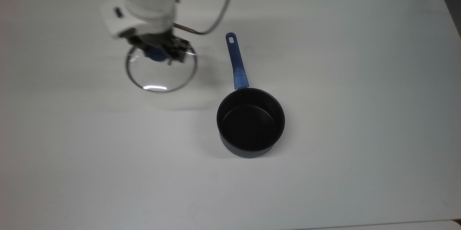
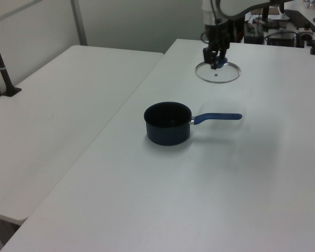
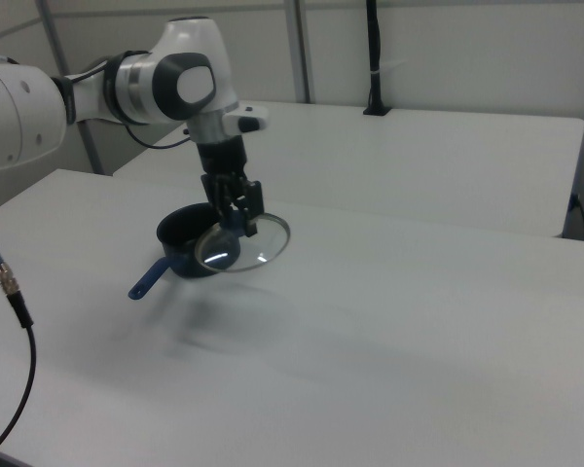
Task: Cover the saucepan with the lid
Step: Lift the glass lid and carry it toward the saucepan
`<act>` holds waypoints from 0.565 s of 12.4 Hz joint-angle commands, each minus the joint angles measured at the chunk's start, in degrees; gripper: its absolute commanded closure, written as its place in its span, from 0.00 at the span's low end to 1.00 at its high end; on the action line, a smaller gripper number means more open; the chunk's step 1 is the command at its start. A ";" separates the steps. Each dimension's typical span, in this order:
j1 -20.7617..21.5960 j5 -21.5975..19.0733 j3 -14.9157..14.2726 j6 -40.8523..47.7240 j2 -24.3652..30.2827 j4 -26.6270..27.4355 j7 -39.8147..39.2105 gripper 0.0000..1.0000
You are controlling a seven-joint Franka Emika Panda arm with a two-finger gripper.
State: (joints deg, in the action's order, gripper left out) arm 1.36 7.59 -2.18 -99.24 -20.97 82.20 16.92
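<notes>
Glass lid [image 1: 161, 75] by its knob in the claw [image 1: 157, 52], airborne

Lab, white tables [image 2: 68, 105], robot arm [image 3: 165, 83], partition walls [image 3: 448, 49]

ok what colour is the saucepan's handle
Blue. The saucepan handle shows best in the top view, lying straight on the white table.

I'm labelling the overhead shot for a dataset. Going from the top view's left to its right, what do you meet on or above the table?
Gripper holding the lid by its blue knob → saucepan, with its blue handle starting just after the bowl's left edge.
</notes>
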 commanded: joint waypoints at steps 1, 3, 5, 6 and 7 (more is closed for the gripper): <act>9.59 0.24 -3.51 3.53 -6.45 -7.58 9.33 0.46; 13.83 0.24 -4.23 2.91 -8.46 -9.67 14.60 0.46; 16.73 0.24 -4.58 2.30 -9.52 -10.74 17.87 0.46; 17.88 0.24 -4.67 1.60 -9.79 -11.35 19.97 0.46; 18.06 0.24 -4.58 0.55 -10.14 -11.80 21.82 0.46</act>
State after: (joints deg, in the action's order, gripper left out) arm 17.36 7.62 -5.18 -98.21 -29.92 73.34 34.83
